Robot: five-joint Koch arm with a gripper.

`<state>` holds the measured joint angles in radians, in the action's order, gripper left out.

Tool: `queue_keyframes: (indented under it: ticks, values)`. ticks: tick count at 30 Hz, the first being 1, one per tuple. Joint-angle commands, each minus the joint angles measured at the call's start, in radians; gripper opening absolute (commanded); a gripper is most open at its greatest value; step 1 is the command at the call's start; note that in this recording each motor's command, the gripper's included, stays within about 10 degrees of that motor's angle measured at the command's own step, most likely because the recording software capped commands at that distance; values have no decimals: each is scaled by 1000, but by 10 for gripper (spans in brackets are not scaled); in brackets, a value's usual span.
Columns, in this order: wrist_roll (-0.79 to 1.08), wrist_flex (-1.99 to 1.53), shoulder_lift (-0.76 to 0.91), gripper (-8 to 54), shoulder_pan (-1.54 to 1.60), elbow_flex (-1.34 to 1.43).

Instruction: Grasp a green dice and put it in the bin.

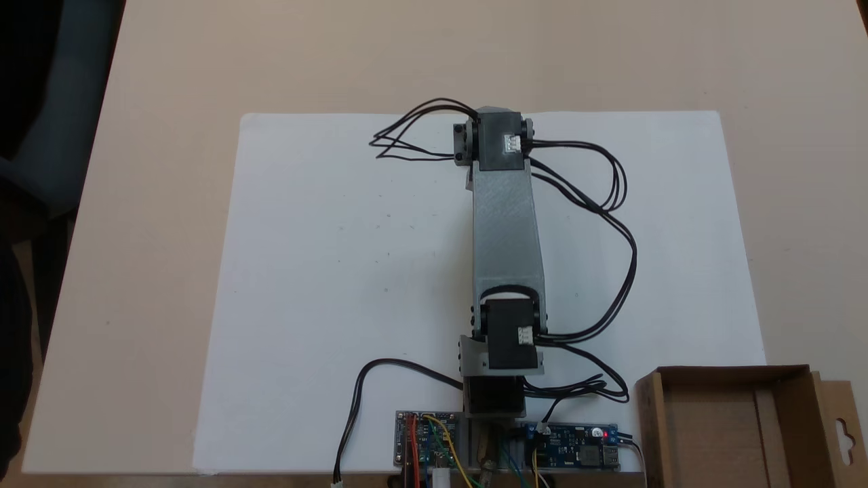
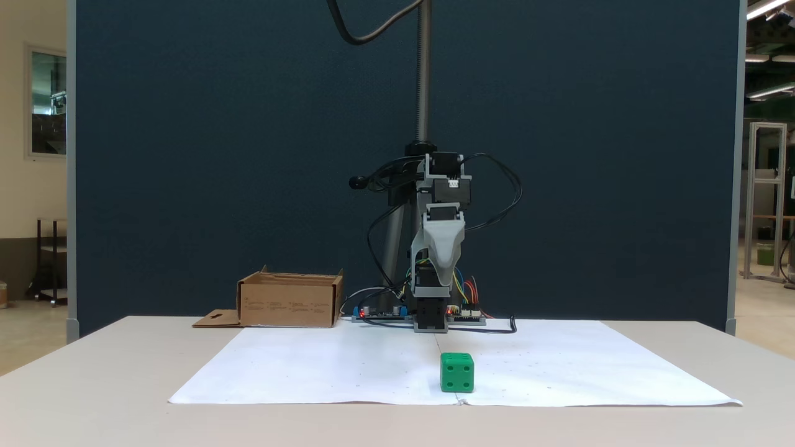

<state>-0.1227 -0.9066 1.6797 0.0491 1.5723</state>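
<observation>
The green dice (image 2: 457, 372) stands on the white paper, close to the paper's near edge in the fixed view from the front. In the fixed view from above, the arm's outer end covers that spot. My gripper (image 2: 435, 280) is tilted about halfway between down and level, well above the table and behind the dice. Its grey jaws lie one behind the other, so the gap between them is hidden. Nothing shows in the gripper. The bin (image 1: 729, 374), a low brown cardboard box (image 2: 289, 304), sits beside the arm's base, with its hang-hole flap (image 1: 844, 434) folded outward.
A large white paper sheet (image 1: 339, 271) covers the middle of the beige table (image 1: 135, 203). Circuit boards (image 1: 576, 447) and loose black cables (image 1: 610, 203) surround the arm's base. A dark blue partition (image 2: 186, 155) and a camera pole (image 2: 423, 74) stand behind the table.
</observation>
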Motion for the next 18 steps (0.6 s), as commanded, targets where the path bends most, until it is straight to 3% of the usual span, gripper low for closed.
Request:
queue_keyframes:
  ticks: [1,18]
  values:
    - [-87,-133,-32,423,37,-103]
    - [-143,-186,-531,423,31,-575]
